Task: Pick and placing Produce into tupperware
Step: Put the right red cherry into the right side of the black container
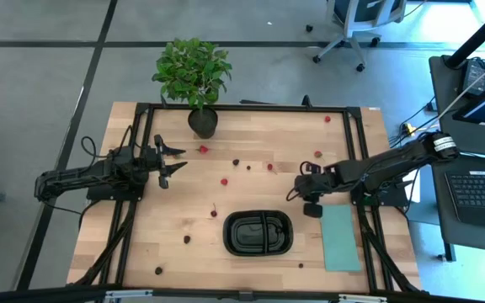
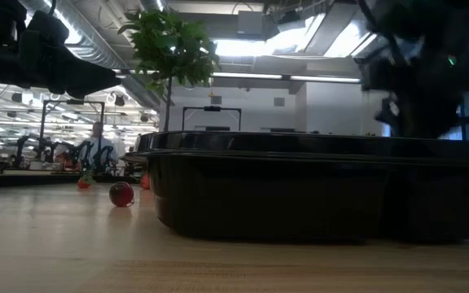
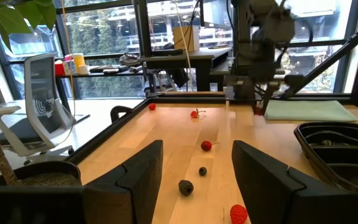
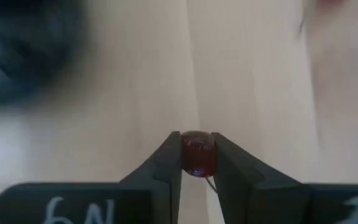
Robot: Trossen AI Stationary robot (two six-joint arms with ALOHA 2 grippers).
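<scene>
Small red and dark berries, the produce, lie scattered on the wooden table, among them one [image 1: 224,181] near the middle and one [image 1: 203,149] by the plant pot. The black two-compartment tupperware [image 1: 228,234] stands near the front edge and fills the low view [image 2: 316,187]. My right gripper [image 1: 295,190] hangs above the table just to the right of the tupperware, shut on one red berry [image 4: 197,154]. My left gripper [image 1: 173,160] waits open at the table's left, level, with nothing between its fingers [image 3: 142,171]. My right gripper pinches the round red berry's two sides [image 4: 186,155] between its two fingertips, right at their free ends. The fingers slant steeply down from the table's right side. The berry is lifted clear of the wood, with a thin stem showing below it.
A leafy potted plant [image 1: 194,76] stands at the far edge, left of centre. A flat pale teal rectangle [image 1: 340,237] lies right of the tupperware. Loose berries [image 3: 206,145] lie ahead of the left gripper. A black frame [image 1: 356,135] runs along the table's sides.
</scene>
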